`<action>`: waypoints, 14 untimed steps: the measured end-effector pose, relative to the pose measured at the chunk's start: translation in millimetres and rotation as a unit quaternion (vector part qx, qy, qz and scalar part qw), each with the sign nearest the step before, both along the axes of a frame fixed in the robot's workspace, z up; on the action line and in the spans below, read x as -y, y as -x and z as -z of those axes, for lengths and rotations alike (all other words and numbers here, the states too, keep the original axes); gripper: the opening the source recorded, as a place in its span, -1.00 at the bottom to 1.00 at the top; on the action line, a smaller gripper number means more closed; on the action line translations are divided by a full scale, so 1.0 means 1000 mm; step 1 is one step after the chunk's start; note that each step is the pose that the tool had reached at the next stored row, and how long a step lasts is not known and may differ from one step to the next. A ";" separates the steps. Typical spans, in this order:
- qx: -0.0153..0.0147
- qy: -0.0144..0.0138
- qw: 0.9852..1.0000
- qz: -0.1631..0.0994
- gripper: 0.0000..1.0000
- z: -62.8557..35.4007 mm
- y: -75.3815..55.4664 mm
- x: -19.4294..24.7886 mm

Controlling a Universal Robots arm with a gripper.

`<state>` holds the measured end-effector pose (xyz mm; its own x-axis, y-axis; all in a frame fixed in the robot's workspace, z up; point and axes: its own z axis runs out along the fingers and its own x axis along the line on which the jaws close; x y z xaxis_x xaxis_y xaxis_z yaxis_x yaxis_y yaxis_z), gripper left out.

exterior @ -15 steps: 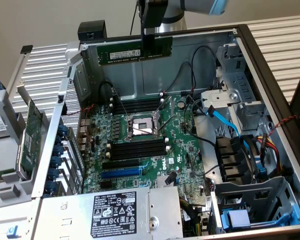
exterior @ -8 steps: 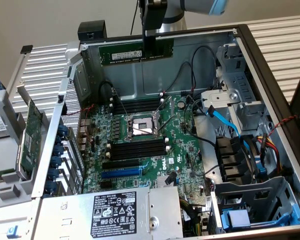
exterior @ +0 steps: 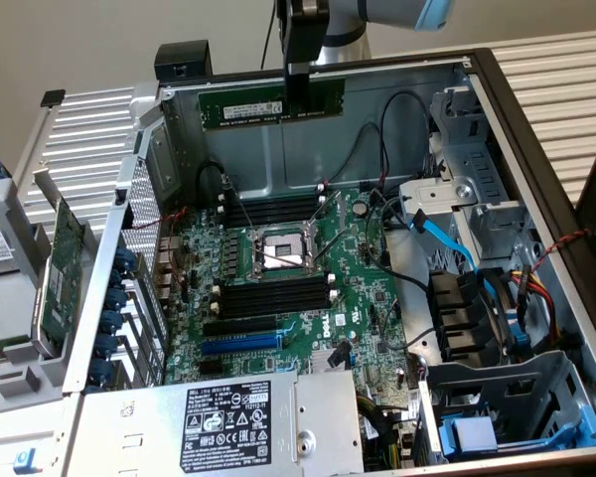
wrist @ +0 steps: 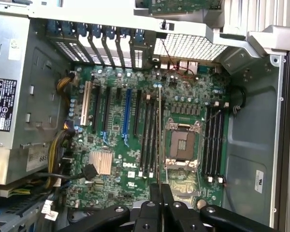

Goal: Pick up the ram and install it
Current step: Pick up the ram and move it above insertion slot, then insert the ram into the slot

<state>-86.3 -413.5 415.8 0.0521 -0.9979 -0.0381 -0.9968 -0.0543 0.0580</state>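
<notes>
An open computer case (exterior: 536,149) lies on its side on a ribbed metal surface (exterior: 89,124), and its motherboard (exterior: 308,298) faces upward. The gripper (exterior: 300,91) hangs above the far edge of the case and is clenched on the ram (exterior: 268,104), which is held level in the air, well above the board. In the wrist view the ram (wrist: 159,135) appears edge-on as a thin line over the board, beside the CPU socket (wrist: 182,145). Black memory slots (exterior: 278,296) lie on both sides of the socket. A power supply (exterior: 238,417) fills the near corner, and an expansion card (exterior: 65,263) stands outside the case at the exterior view's left.
</notes>
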 end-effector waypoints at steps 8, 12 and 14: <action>0.000 -0.001 1.000 0.003 -0.75 0.0007 0.000 -0.0006; 0.000 -0.001 1.000 0.004 -0.75 0.0013 0.000 -0.0007; 0.001 -0.002 1.000 0.004 -0.75 0.0018 0.000 -0.0007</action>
